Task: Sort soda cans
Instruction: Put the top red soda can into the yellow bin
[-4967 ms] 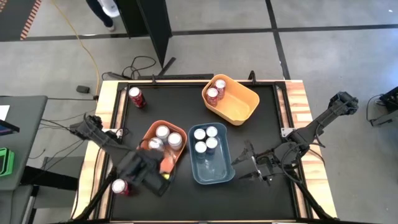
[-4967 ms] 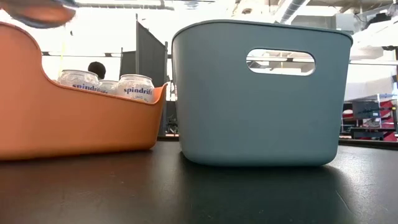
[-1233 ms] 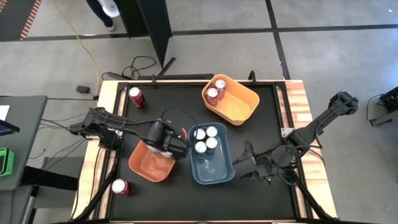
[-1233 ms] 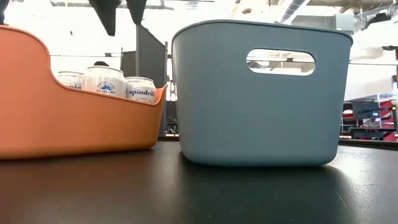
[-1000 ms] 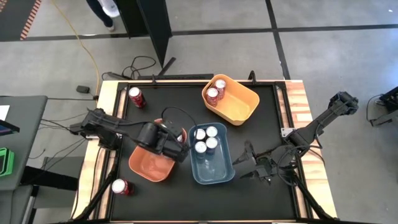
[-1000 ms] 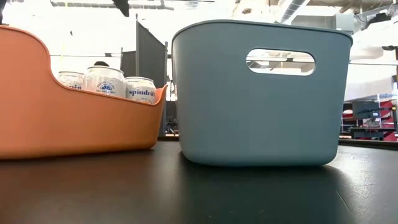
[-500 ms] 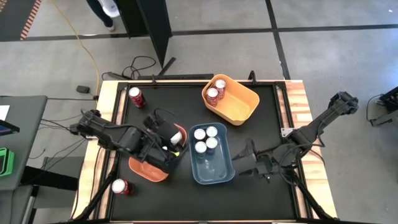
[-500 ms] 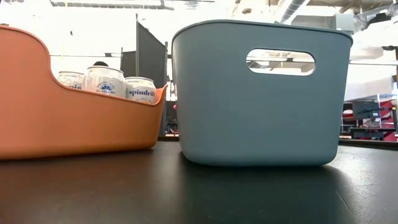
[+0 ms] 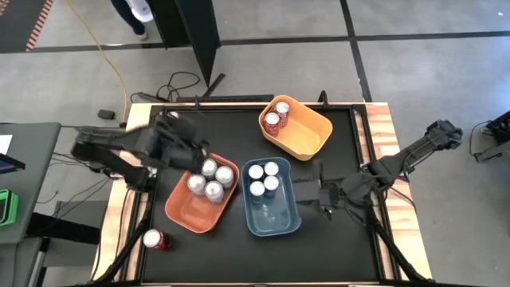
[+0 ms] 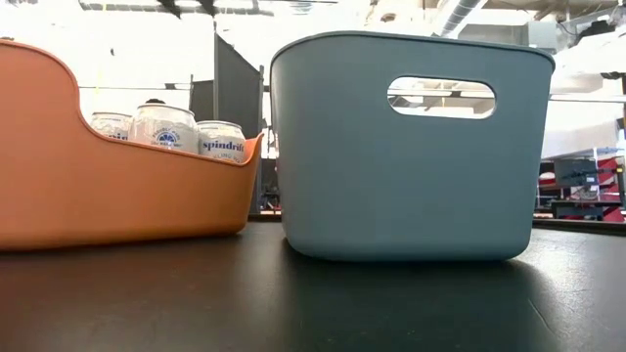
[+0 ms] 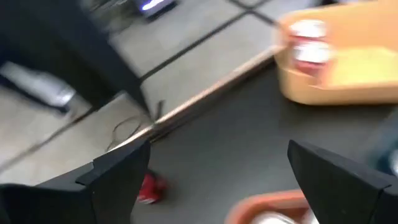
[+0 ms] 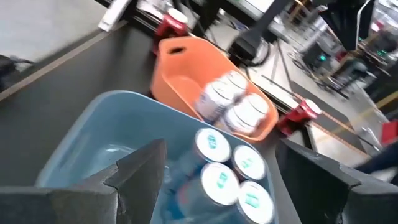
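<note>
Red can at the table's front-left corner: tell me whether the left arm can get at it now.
Probably yes: the red can lies alone on bare table, nothing over it. The open left gripper hovers near the far-left corner, beyond the orange bin.

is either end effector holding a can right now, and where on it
No. The left end effector and the right end effector are both open, with nothing between their fingers.

Twelve soda cans, three bins.
</note>
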Robot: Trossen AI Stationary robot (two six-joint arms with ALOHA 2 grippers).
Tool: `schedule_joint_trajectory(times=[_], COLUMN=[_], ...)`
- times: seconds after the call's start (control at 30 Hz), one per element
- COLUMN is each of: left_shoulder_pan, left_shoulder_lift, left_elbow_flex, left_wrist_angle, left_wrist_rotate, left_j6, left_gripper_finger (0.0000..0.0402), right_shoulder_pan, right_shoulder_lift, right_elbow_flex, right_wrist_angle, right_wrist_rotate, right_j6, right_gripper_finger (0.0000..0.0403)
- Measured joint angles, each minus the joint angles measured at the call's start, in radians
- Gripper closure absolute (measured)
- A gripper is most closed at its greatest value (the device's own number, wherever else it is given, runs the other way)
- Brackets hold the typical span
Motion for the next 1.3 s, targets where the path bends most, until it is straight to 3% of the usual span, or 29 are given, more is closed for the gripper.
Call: schedule_joint_trajectory(times=[0.17, 0.37, 0.53, 0.7, 1.0, 1.1, 1.3], left_shoulder_pan=[0.266, 0.604, 0.831, 1.024, 1.185, 1.203, 1.204], left_shoulder_lift=[-0.141, -0.219, -0.186, -0.079, 0.09, 0.107, 0.112], left_elbow_flex=[-0.146, -0.271, -0.322, -0.329, -0.33, -0.33, -0.33], left_wrist_angle=[0.012, 0.18, 0.345, 0.388, 0.407, 0.385, 0.33], left_wrist_rotate=[0.042, 0.26, 0.401, 0.49, 0.628, 0.706, 0.748], left_j6=[-0.002, 0.238, 0.462, 0.596, 0.662, 0.664, 0.669], left_gripper_finger=[0.0024, 0.0024, 0.0021, 0.0006, 0.0002, 0.0002, 0.0002], right_shoulder_pan=[-0.071, -0.14, -0.186, -0.2, -0.206, -0.206, -0.21], right_shoulder_lift=[0.0, 0.0, 0.0, 0.0, 0.0, 0.0, 0.0], right_elbow_flex=[0.0, 0.0, 0.0, 0.0, 0.0, 0.0, -0.005], right_wrist_angle=[-0.001, -0.001, -0.002, -0.035, -0.112, -0.14, -0.161], right_wrist_rotate=[0.0, 0.0, -0.001, -0.002, -0.004, -0.004, -0.004], right_j6=[-0.033, -0.055, -0.054, -0.047, -0.015, -0.002, 0.023], right_gripper_finger=[0.008, 0.008, 0.008, 0.008, 0.008, 0.008, 0.008])
